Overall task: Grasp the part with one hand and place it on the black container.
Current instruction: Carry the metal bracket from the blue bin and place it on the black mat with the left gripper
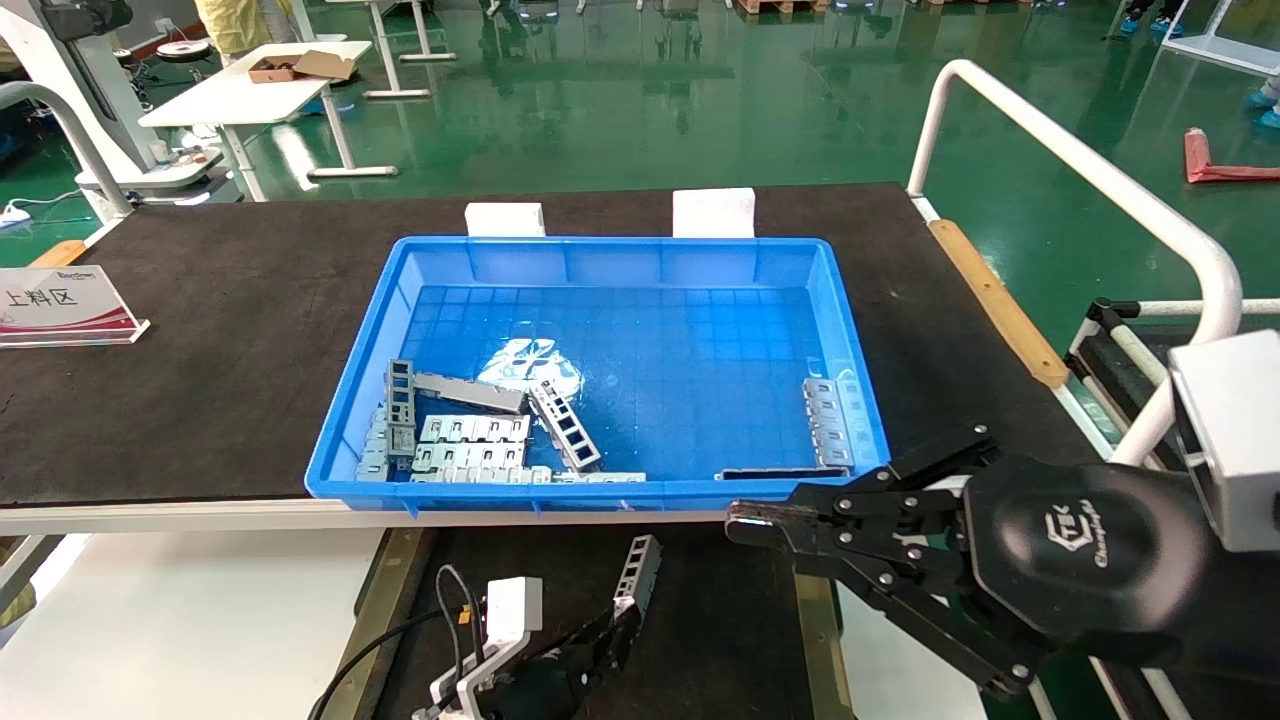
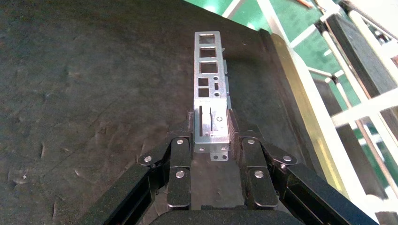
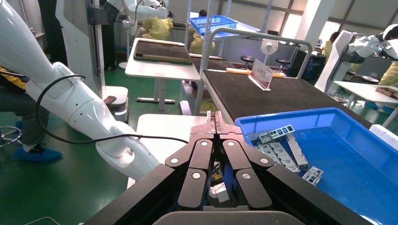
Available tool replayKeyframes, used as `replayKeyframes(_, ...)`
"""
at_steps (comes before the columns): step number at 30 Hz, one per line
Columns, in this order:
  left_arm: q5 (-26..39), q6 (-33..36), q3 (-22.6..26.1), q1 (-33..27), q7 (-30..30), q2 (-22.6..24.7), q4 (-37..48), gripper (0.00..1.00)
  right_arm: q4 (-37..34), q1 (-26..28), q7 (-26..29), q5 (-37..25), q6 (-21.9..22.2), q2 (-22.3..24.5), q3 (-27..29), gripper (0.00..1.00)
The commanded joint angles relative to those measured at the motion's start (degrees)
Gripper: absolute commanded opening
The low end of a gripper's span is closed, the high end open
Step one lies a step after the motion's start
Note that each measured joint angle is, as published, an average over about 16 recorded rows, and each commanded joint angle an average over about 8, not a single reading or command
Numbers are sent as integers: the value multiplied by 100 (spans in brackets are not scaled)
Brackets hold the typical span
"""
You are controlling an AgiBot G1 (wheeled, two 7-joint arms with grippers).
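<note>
My left gripper (image 1: 622, 612) is low at the front, over the black container (image 1: 720, 640), a flat matte black surface with brass side rails. It is shut on the part (image 1: 639, 567), a slim silver channel bar with rectangular windows. In the left wrist view the part (image 2: 209, 89) sticks out from between the fingers (image 2: 180, 152) over the black surface (image 2: 84, 93); I cannot tell whether it touches it. My right gripper (image 1: 740, 522) is shut and empty, hovering by the front right corner of the blue bin (image 1: 350, 400); its tips (image 3: 215, 123) are pressed together.
The blue bin holds several more grey parts at its front left (image 1: 470, 430) and front right (image 1: 828, 420). It sits on a black mat (image 1: 200, 330). A sign stand (image 1: 60, 305) is at left. A white rail (image 1: 1080, 160) runs along the right.
</note>
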Motion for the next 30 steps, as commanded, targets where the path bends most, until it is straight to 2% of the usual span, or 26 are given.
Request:
replayKeyframes(1, -37, -154, -15, 1, -37, 92, 26, 0, 0, 0, 0, 0, 0, 0, 0, 0)
replayKeyframes(5, -83, -354, 1, 30, -71, 161, -11, 1, 0, 0, 0, 0, 0, 0, 0, 1)
replayKeyframes(7, -108, -449, 14, 53, -86, 182, -34, 7, 0, 0, 0, 0, 0, 0, 0, 9)
replayKeyframes(8, -120, -493, 23, 65, -92, 189, -46, 13, 0, 0, 0, 0, 0, 0, 0, 18)
replayKeyframes(9, -129, -534, 32, 76, -96, 195, -59, 23, 0, 0, 0, 0, 0, 0, 0, 30)
replayKeyframes(13, -171, -667, 61, 113, -117, 209, -116, 72, 0, 0, 0, 0, 0, 0, 0, 79)
replayKeyframes(15, -189, -714, 73, 126, -125, 213, -148, 90, 0, 0, 0, 0, 0, 0, -1, 96)
replayKeyframes(16, -199, -737, 79, 132, -130, 216, -162, 97, 0, 0, 0, 0, 0, 0, -1, 100)
replayKeyframes(17, -209, -759, 84, 137, -135, 219, -175, 100, 0, 0, 0, 0, 0, 0, -1, 100)
replayKeyframes(30, -157, -789, 171, 157, -48, 142, -365, 100, 0, 0, -1, 1, 0, 0, -1, 100)
